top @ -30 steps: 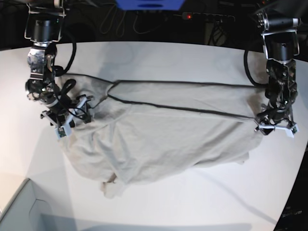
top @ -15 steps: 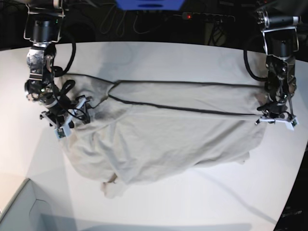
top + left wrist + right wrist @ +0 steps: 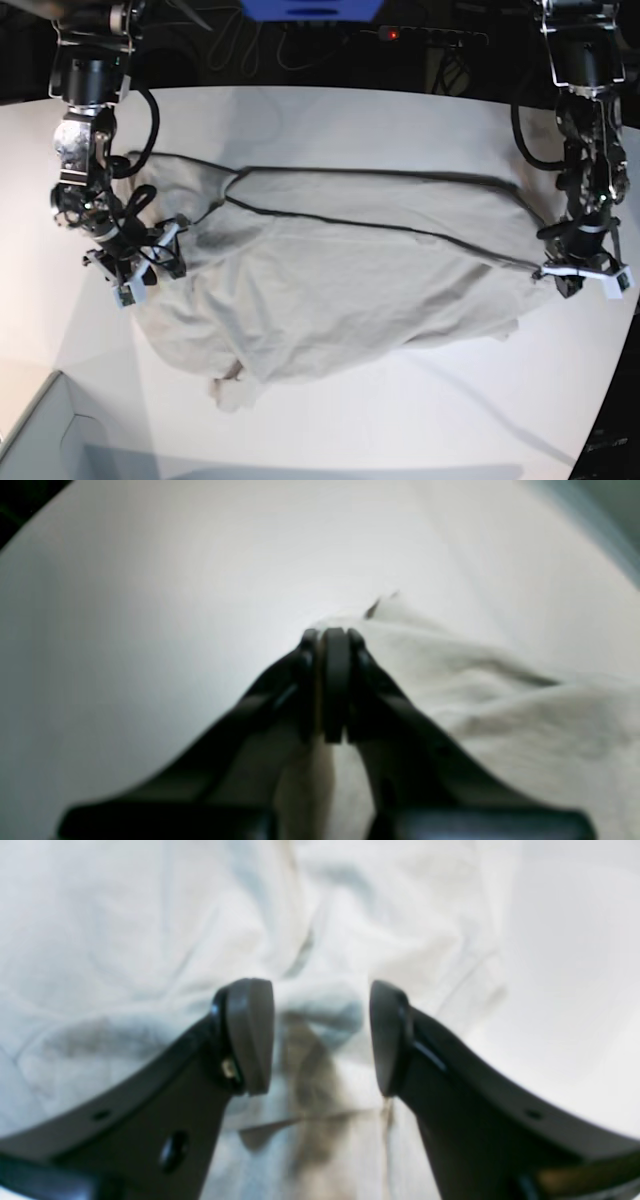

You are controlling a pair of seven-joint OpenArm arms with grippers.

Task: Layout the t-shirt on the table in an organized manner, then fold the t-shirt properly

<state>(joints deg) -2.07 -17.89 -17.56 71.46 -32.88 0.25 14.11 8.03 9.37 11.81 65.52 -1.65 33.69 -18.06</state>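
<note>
The light grey-beige t-shirt [image 3: 340, 280] lies rumpled across the white table [image 3: 350, 120], stretched left to right with a bunched lump at its near edge. At the shirt's right end my left gripper [image 3: 582, 272] is shut on the cloth edge; in the left wrist view its fingertips [image 3: 334, 640] pinch the t-shirt [image 3: 525, 720] just above the table [image 3: 125, 605]. My right gripper [image 3: 135, 270] hangs over the shirt's left end. In the right wrist view it [image 3: 322, 1035] stands open, its pads on either side of a raised fold of the t-shirt [image 3: 125, 940].
A grey box corner [image 3: 40, 440] sits at the near left. Beyond the table's curved far edge are a blue object [image 3: 310, 8], cables and a power strip [image 3: 430, 35]. The table's right edge [image 3: 612, 420] runs close to the left arm.
My left gripper shut on the shirt's right edge and lifted it. My right gripper shifted slightly left and nearer, its jaws narrowing over the fold.
</note>
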